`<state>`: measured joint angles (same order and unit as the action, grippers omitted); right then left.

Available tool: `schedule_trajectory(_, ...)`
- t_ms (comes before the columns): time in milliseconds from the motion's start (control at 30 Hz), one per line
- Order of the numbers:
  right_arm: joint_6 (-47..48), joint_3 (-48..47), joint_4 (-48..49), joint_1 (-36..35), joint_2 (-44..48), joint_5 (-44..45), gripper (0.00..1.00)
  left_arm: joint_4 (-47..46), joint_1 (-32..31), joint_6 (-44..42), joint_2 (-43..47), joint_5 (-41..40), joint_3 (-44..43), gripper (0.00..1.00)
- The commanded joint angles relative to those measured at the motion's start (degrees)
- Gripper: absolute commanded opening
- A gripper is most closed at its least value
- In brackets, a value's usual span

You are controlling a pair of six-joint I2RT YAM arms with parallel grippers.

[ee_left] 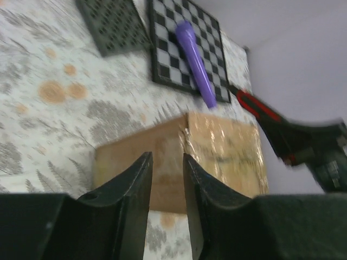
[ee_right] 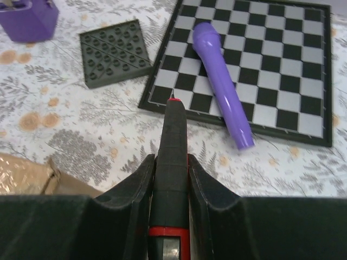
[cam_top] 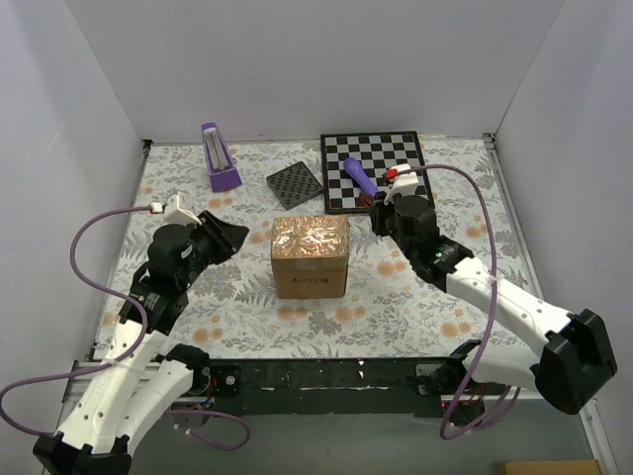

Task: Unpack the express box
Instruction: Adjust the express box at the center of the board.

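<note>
- Top view: one box (cam_top: 310,255) sits in the middle, between two arms. Far right lies one chessboard (cam_top: 396,156) with one purple stick (cam_top: 359,176) on it. One dark plate (cam_top: 295,185) and one purple stand (cam_top: 220,158) lie farther left.
- Left wrist: the left gripper (ee_left: 167,179) shows a narrow gap and holds nothing. The box is just ahead.
- Right wrist: the right gripper (ee_right: 171,173) pinches one black-and-red tool (ee_right: 171,135).

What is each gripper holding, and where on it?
The right gripper clamps a black-and-red tool by its body, tip poking forward. The left gripper holds nothing.
</note>
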<state>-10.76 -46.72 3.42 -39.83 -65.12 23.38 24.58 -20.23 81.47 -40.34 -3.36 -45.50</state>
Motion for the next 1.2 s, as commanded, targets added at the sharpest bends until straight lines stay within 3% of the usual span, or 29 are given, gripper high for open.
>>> schedule_trajectory(0,3.2,-5.56,15.38,1.69,-6.57,-11.5,0.01,0.48,-0.16,0.97,2.97,30.42,7.06,0.25)
schedule_trajectory(133,5.23,-7.68,18.9,1.78,-11.33,-19.5,0.01,-6.9,-0.25,5.53,6.05,45.15,15.25,0.15)
schedule_trajectory(367,4.7,-6.11,17.85,1.6,-13.8,-26.1,0.01,-13.67,-1.74,6.95,3.09,49.23,19.13,0.13)
schedule_trajectory(533,4.79,-3.47,16.09,1.17,-11.0,-26.8,0.01,-14.21,-2.97,4.23,-4.39,44.85,18.42,0.16)
schedule_trajectory(833,3.82,3.56,13.28,-2.26,-3.53,-25.93,0.01,-11.04,-3.15,0.8,-14.24,25.34,15.18,0.18)
schedule_trajectory(1167,1.63,9.01,11.7,-10.34,2.1,-19.61,0.01,-14.19,-3.15,-4.04,-23.98,17.77,10.25,0.23)
